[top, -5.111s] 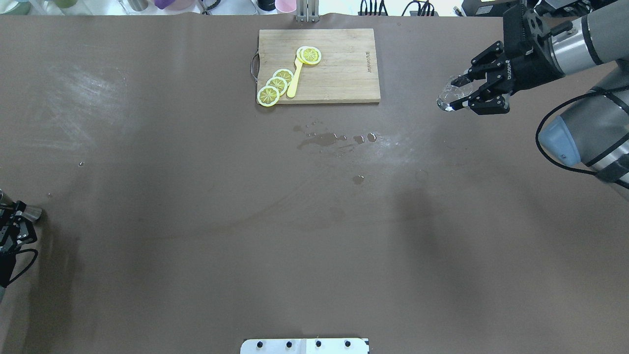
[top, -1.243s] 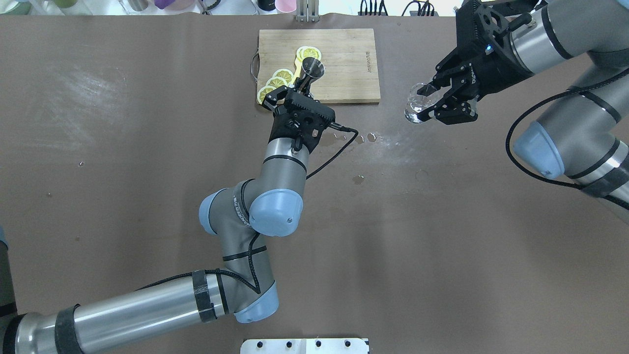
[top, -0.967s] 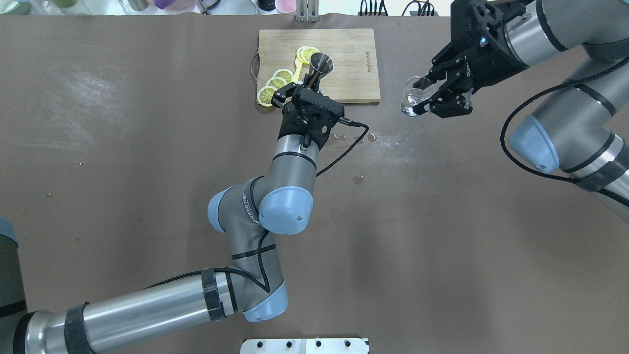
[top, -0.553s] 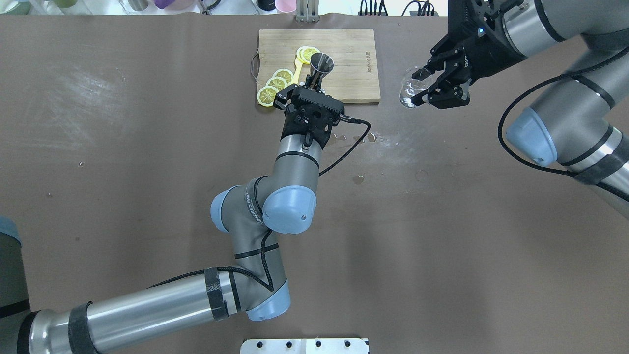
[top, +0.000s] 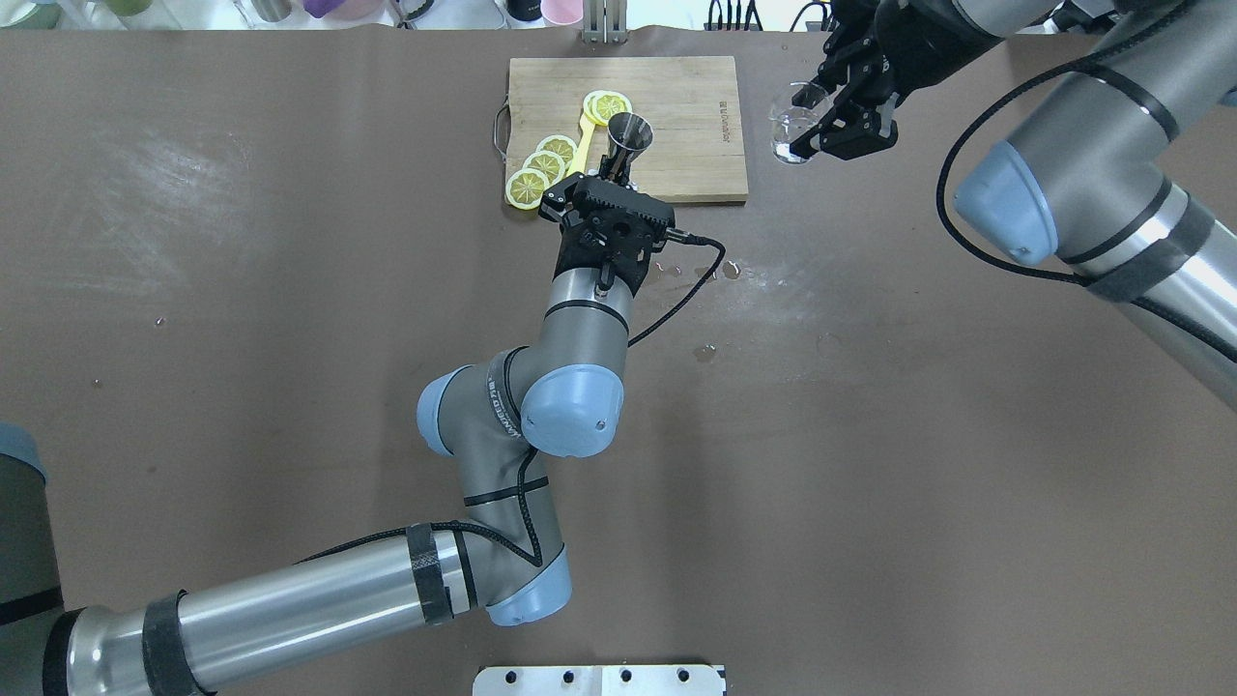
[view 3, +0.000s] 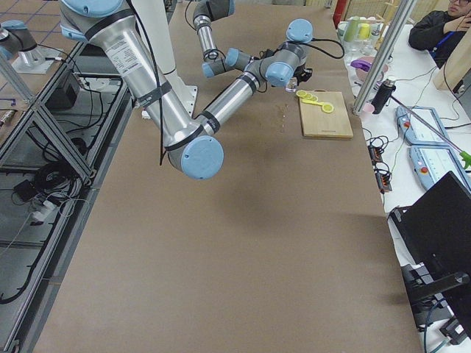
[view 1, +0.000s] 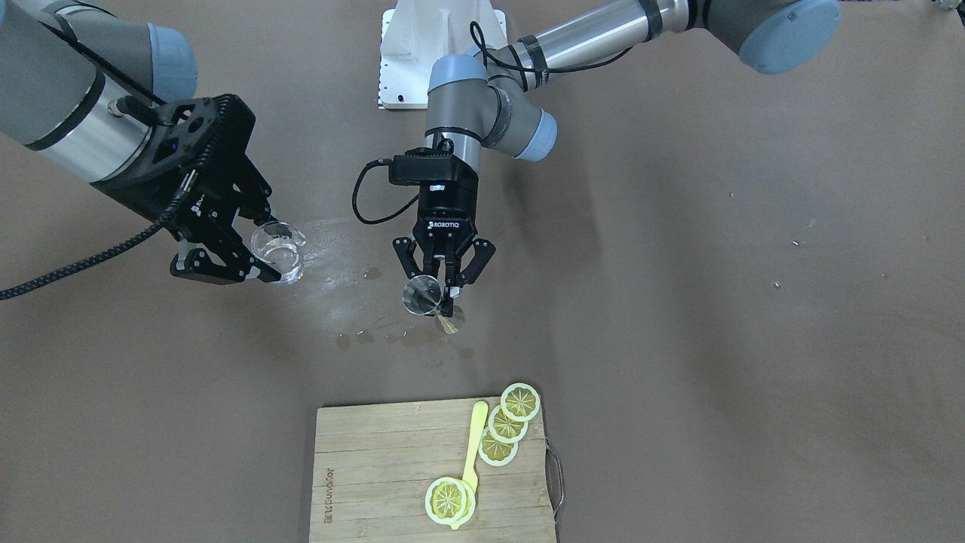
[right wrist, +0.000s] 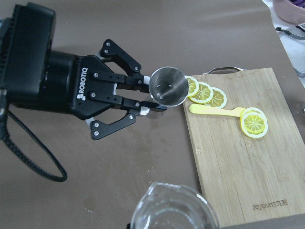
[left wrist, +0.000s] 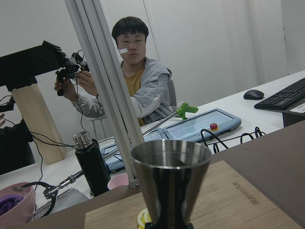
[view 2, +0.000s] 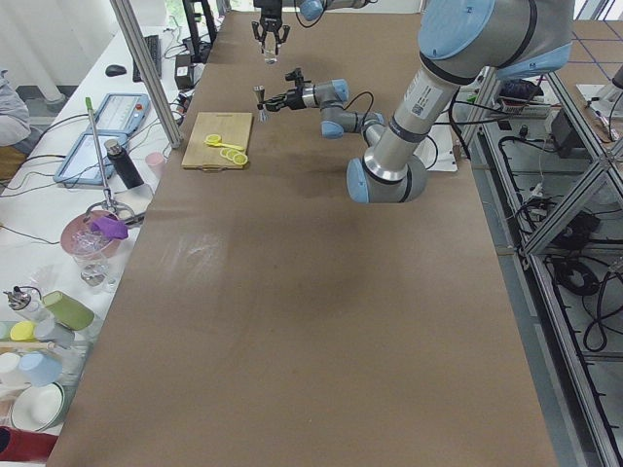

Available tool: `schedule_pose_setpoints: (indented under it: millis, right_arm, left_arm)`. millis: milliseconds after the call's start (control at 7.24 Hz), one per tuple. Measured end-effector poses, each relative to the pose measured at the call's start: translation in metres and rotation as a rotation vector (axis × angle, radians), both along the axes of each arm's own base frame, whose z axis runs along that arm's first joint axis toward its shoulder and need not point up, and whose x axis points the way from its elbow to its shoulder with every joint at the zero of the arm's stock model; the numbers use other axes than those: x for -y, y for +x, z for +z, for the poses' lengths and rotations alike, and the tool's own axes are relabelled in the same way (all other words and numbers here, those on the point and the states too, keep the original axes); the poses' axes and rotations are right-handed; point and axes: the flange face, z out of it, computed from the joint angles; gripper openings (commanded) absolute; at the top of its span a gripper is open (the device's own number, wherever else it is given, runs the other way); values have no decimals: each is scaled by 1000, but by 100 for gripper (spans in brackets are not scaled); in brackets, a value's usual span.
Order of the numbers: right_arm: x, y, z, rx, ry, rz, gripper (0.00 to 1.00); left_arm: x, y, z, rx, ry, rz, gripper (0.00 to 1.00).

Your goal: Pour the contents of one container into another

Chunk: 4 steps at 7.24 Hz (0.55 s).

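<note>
Approach step, pour not begun; left gripper (view 1: 445, 290) clamps conical steel jigger (view 1: 422, 294), frame centre; right gripper (view 1: 260, 253) clasps clear glass beaker (view 1: 279, 249), frame left, well apart; next: beaker over jigger mouth, tilt slowly.

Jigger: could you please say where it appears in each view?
Front-facing: jigger at centre, above the board.
Overhead: top centre, overlapping the board.
Exterior left: tiny, top left, just above the board.
Exterior right: cannot make it out.
Left wrist: bottom centre, close up.
Right wrist: upper centre, left of the board.
Shared landmark: the board.
</note>
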Motion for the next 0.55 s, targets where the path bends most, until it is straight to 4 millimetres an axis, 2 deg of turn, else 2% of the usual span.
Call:
schedule_pose_setpoints:
  millis: [276,553]
  right_arm:
    - [23,-18,-19,-54,36,-25,0]
    - [33,-42,-35,-98,60,-50,0]
  left_arm:
    - [1,3,4,-13,-10,-2,0]
    - [2,4,7,-7,-13,-3,0]
